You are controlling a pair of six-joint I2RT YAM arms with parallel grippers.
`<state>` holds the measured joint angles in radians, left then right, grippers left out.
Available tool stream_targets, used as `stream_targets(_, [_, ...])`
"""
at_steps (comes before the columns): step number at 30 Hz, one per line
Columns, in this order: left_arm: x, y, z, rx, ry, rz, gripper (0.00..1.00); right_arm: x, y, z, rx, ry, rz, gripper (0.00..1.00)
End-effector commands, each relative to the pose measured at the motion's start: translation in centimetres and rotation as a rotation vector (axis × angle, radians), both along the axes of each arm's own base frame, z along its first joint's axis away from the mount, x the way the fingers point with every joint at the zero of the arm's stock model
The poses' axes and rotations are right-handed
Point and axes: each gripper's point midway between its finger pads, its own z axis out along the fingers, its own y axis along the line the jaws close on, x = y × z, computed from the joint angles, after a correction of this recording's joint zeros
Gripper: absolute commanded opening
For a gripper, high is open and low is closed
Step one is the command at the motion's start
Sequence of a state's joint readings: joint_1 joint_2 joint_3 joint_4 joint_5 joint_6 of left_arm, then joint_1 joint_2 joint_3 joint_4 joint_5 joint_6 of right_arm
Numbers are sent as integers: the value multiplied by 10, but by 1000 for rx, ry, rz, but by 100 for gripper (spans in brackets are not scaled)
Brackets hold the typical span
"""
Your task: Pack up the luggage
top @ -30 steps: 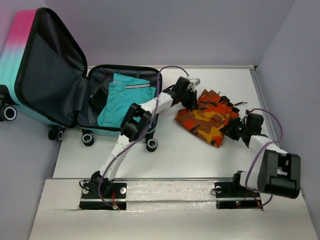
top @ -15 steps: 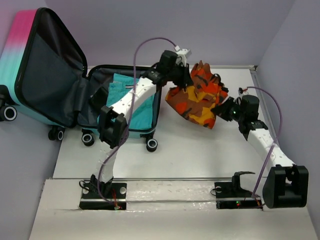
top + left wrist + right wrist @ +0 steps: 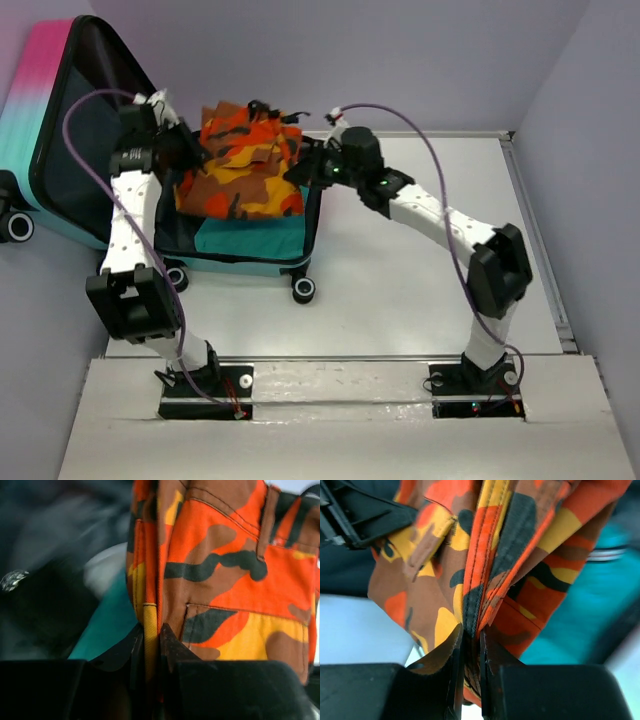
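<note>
End effectors (image 3: 150, 636) (image 3: 471, 636) on camouflage garment (image 3: 245, 165)

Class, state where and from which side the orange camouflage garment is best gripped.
Pinch its folded seam edges at both ends, left gripper from the left, right gripper from the right. The camouflage garment is limp, so a hold at each end should spread it above the luggage.

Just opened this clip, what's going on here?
Both arms are holding an orange camouflage garment together: the left claw is shut on one edge and the right claw on another. The garment hangs over the open luggage, whose lid stands up at the left. A teal garment already lies inside. The camouflage piece is not yet released.
</note>
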<state>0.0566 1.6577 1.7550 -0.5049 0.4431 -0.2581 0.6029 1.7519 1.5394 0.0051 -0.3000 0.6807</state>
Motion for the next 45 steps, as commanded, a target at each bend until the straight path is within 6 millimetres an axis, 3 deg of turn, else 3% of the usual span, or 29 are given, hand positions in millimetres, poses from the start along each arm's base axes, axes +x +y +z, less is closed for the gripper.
stream_targets(1, [-26,100,-34,67,8,338,67,-9,68,-57,-91,111,109,7])
stream_targets(2, [-35,118,-61,88,59,411,92,-14,80,-60,-101,104,127,7])
stream_targets(3, [-42,137,-65,143,65,508,99,-9,80,-71,-120,113,111,11])
stream_targets(4, [-45,140,-66,150,64,535,99,-13,86,-79,-133,122,129,19])
stream_targets(5, [-45,136,-61,128,43,529,99,-13,88,-96,-163,142,148,41])
stream_targets(6, [-44,135,-50,122,17,529,99,-12,88,-101,-177,145,151,52])
stream_targets(7, [-44,135,-19,122,-53,538,99,-8,85,-107,-200,141,131,62])
stream_targets(8, [-46,132,-5,124,-77,542,99,-7,84,-108,-225,126,133,76])
stream_targets(10, [-52,125,38,113,-173,531,99,-3,81,-106,-253,108,119,85])
stream_targets(12, [-56,106,56,103,-216,483,99,-4,80,-89,-256,73,133,93])
stream_targets(14, [-68,93,66,105,-254,455,99,-3,74,-77,-271,28,120,94])
stream_targets(16, [-83,69,73,103,-292,382,99,-2,63,-57,-287,-20,82,94])
stream_targets(17, [-88,61,49,118,-252,356,99,-1,59,-54,-299,-36,73,91])
stream_targets(18, [-95,58,37,133,-235,356,99,-2,56,-51,-304,-43,66,90])
stream_targets(19, [-106,57,7,138,-177,362,99,-4,52,-49,-311,-46,60,88])
stream_targets(22, [-126,49,-37,146,-104,306,97,-11,42,-44,-318,-62,50,77])
stream_targets(23, [-135,50,-69,152,-40,313,94,-15,36,-56,-345,-58,53,56])
stream_targets(24, [-141,50,-78,147,-31,325,88,-17,32,-58,-355,-59,45,40])
stream_targets(25, [-153,51,-90,133,-21,345,62,-22,21,-63,-375,-55,27,28])
stream_targets(26, [-162,56,-89,140,-29,376,52,-24,18,-61,-367,-70,21,10])
stream_targets(27, [-168,59,-93,136,-17,409,28,-29,15,-62,-365,-72,25,7])
stream_targets(29, [-174,56,-91,94,-28,426,23,-41,7,-65,-348,-72,29,7])
stream_targets(32, [-177,59,-100,90,21,451,27,-58,-4,-71,-327,-74,43,7])
stream_targets(35, [-177,71,-131,90,144,511,32,-66,-14,-75,-323,-78,31,7])
stream_targets(36, [-178,78,-138,87,162,541,36,-71,-19,-79,-331,-71,31,7])
stream_targets(37, [-181,82,-147,82,180,570,50,-74,-22,-81,-336,-71,31,7])
stream_targets(40, [-179,84,-154,71,188,573,64,-81,-28,-85,-328,-71,30,7])
stream_targets(45, [-178,91,-155,89,191,603,68,-88,-33,-99,-341,-54,37,7])
